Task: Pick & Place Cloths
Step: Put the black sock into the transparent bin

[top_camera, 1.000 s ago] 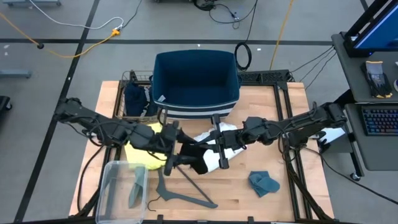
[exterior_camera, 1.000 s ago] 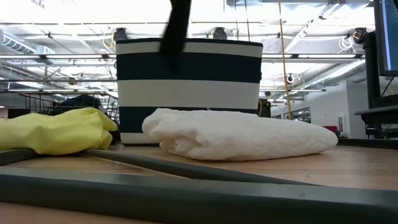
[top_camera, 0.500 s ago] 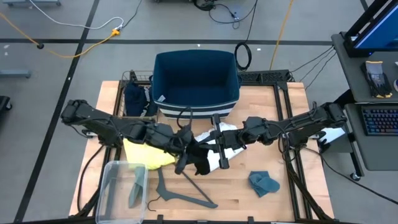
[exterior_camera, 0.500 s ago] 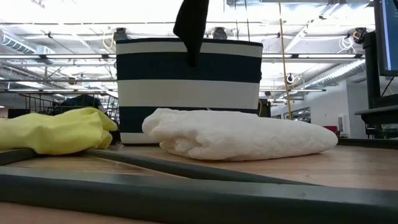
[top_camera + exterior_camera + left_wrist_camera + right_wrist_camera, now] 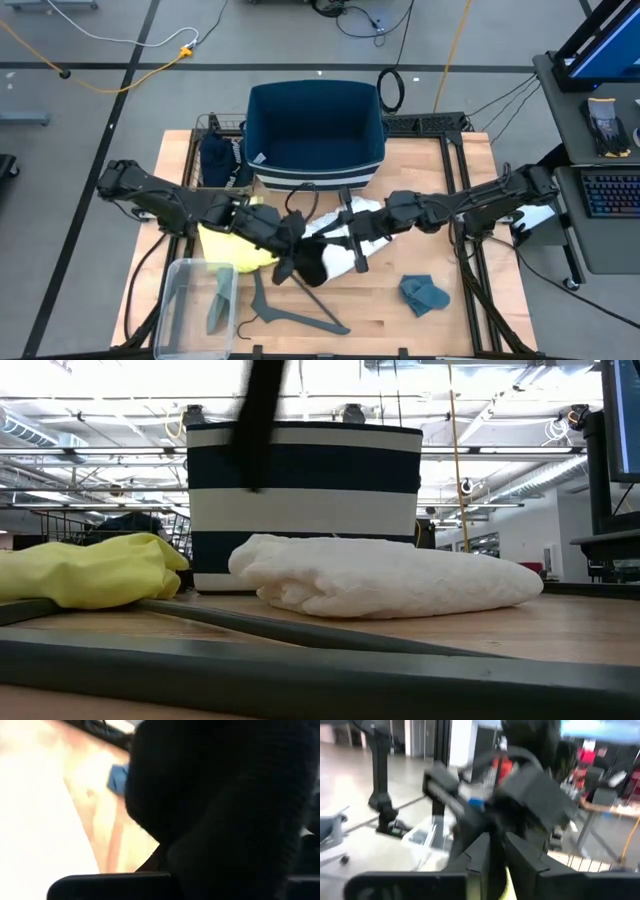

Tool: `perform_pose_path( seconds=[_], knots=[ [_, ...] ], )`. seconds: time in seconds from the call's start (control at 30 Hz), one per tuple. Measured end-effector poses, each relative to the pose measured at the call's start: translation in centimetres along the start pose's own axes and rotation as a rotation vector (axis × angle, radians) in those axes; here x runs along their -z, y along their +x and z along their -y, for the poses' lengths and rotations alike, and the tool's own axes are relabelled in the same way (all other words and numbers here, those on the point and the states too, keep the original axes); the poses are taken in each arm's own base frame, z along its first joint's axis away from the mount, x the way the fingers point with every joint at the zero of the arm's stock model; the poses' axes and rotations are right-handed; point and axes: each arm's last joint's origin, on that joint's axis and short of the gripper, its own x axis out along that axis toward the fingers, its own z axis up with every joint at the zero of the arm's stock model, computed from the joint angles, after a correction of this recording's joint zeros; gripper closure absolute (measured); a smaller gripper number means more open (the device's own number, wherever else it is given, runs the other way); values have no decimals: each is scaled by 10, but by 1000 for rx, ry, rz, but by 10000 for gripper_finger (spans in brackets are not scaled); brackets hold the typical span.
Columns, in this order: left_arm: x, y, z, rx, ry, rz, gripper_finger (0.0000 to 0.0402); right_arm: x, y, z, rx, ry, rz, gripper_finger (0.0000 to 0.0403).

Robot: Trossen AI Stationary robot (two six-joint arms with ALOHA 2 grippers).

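Writing: none legible. Left tool (image 5: 291, 262) clenched on black cloth (image 5: 312, 264), seemingly; right tool's (image 5: 347, 232) state unclear.

Your widest free stretch of tabletop (image 5: 480, 200) is on the right side, broken only by the teal rag (image 5: 424, 294). The middle is crowded: both arms meet over the white cloth (image 5: 345, 240), with the black cloth (image 5: 305, 262) hanging there. The grey hanger (image 5: 290, 310) and the clear bin (image 5: 195, 305) block the near left; the striped tote (image 5: 315, 140) walls the far edge.
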Motion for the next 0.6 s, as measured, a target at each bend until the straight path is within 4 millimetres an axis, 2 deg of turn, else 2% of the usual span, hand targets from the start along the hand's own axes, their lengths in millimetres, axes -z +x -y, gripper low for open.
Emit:
perform_pose_path(
  seconds=[0.2,0.3,0.37,0.6],
  knots=[
    [15,-13,15,-4,-100,-80,398,13,-1,-5,-8,102,-142,289],
    [25,-25,24,-27,-140,-122,399,17,-2,-4,29,116,-183,261],
    [24,-31,31,-23,-154,-103,399,20,-2,-4,34,115,-214,246],
    [30,-69,63,-141,-173,-141,400,21,-3,-4,37,150,-229,219]
  ],
)
